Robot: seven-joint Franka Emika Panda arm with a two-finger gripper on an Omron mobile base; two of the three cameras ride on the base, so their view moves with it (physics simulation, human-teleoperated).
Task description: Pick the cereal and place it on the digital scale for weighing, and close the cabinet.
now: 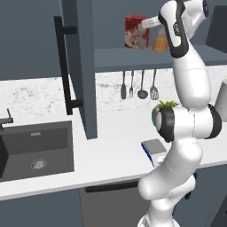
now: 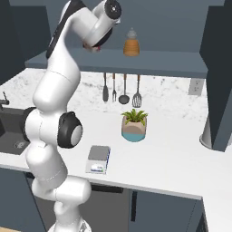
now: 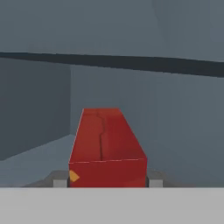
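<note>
While the fingers (image 3: 108, 181) grip the cereal (image 1: 136, 32) inside the open cabinet (image 1: 79, 66), the carry to the digital scale (image 1: 154, 147) has yet to begin.
Left base view: the box stands on the cabinet shelf at 12 o'clock, just beside the orange bottle (image 1: 160, 42) at its 3 o'clock; a sideways pull could topple that bottle. Right base view: the scale lies on the table (image 2: 172, 158) at 6 o'clock, the potted plant (image 2: 134, 124) near it at its 1 o'clock, so a low descent risks clipping the leaves. Hand view: the fingers clamp the box's near end at 6 o'clock; so shallow a hold may let it pivot or slip.
</note>
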